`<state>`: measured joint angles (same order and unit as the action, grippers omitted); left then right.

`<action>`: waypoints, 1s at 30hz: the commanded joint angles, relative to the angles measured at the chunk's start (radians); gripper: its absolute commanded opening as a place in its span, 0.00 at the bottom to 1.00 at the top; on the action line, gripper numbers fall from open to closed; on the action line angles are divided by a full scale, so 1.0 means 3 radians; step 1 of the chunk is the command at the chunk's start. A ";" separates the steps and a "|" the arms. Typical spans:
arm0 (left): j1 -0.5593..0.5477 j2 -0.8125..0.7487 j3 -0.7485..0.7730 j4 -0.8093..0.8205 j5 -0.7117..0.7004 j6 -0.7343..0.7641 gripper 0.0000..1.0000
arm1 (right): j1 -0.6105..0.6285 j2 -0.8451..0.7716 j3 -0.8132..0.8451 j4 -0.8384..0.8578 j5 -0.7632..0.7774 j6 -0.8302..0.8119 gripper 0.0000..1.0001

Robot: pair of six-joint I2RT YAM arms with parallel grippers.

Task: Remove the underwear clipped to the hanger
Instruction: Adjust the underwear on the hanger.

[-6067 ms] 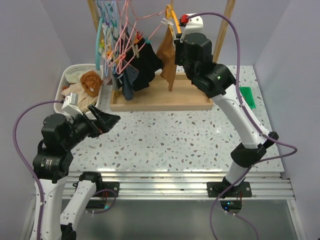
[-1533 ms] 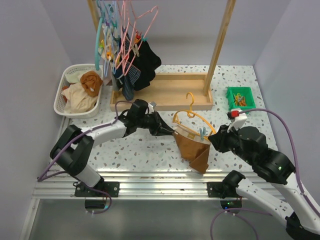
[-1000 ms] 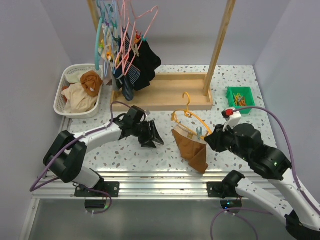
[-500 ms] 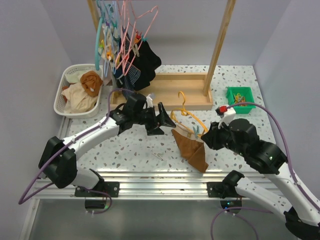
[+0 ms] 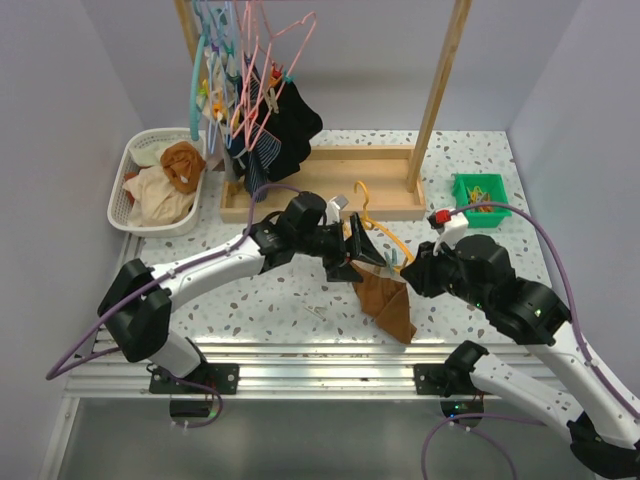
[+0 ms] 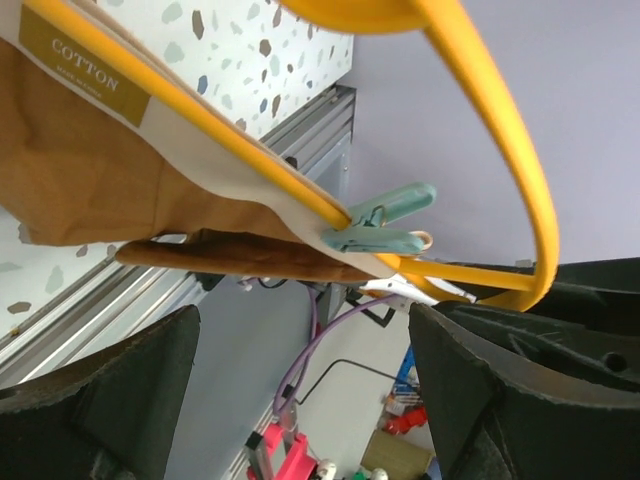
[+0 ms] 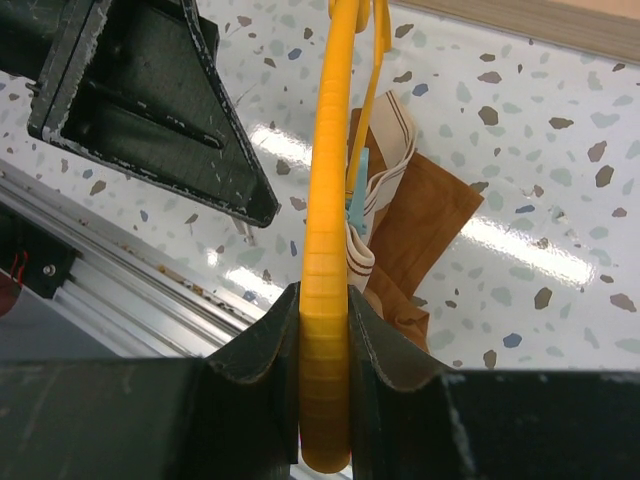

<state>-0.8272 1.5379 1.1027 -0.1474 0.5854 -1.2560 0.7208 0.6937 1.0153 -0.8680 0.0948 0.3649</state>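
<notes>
The black underwear (image 5: 290, 130) hangs at the far left of the wooden rack (image 5: 440, 90) on pink hangers (image 5: 265, 60) - long side up and down, bottom ends pointing at the rack's base. Nearer the front, the right claw (image 7: 323, 335) is squeezed tight on a yellow hanger (image 7: 330, 200), which it holds up over the table. A brown cloth (image 5: 390, 305) droops from that hanger, pinned by a green clip (image 6: 385, 215). The left claw (image 5: 360, 255) is spread wide right beside the clip - it holds nothing.
</notes>
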 commanded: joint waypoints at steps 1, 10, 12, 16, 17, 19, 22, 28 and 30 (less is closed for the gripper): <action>0.0001 -0.0039 0.0185 0.0236 -0.0141 -0.0225 0.88 | 0.0001 0.0040 0.0077 0.0030 0.0052 -0.0066 0.00; 0.0001 0.0160 0.0563 -0.0055 -0.0453 -0.0303 0.89 | 0.0001 0.0050 0.0082 0.0030 0.0042 -0.0107 0.00; 0.0001 0.0211 0.0614 -0.0102 -0.0484 -0.0293 0.89 | -0.0004 0.0050 0.0093 0.0025 0.0047 -0.0112 0.00; 0.0001 0.0314 0.0727 -0.0199 -0.0423 -0.0196 0.87 | 0.0001 0.0050 0.0108 0.0015 0.0062 -0.0112 0.00; 0.0001 0.0329 0.0727 -0.0244 -0.0412 -0.0175 0.86 | 0.0001 0.0055 0.0113 0.0015 0.0062 -0.0107 0.00; 0.0001 0.0330 0.0661 -0.0250 -0.0387 -0.0160 0.84 | 0.0001 0.0050 0.0123 0.0015 0.0068 -0.0107 0.00; 0.0001 0.0284 0.0543 -0.0173 -0.0376 -0.0175 0.79 | 0.0001 0.0050 0.0134 0.0020 0.0078 -0.0102 0.00; 0.0001 0.0304 0.0502 -0.0173 -0.0356 -0.0129 0.62 | 0.0001 0.0055 0.0134 0.0025 0.0129 -0.0096 0.00; 0.0001 0.0278 0.0461 -0.0138 -0.0330 -0.0124 0.57 | 0.0001 0.0065 0.0134 0.0025 0.0159 -0.0096 0.00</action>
<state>-0.8272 1.6367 1.2602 -0.2054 0.4725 -1.3197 0.7189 0.7013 1.0176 -0.8680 0.1146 0.3492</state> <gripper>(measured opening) 0.590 0.215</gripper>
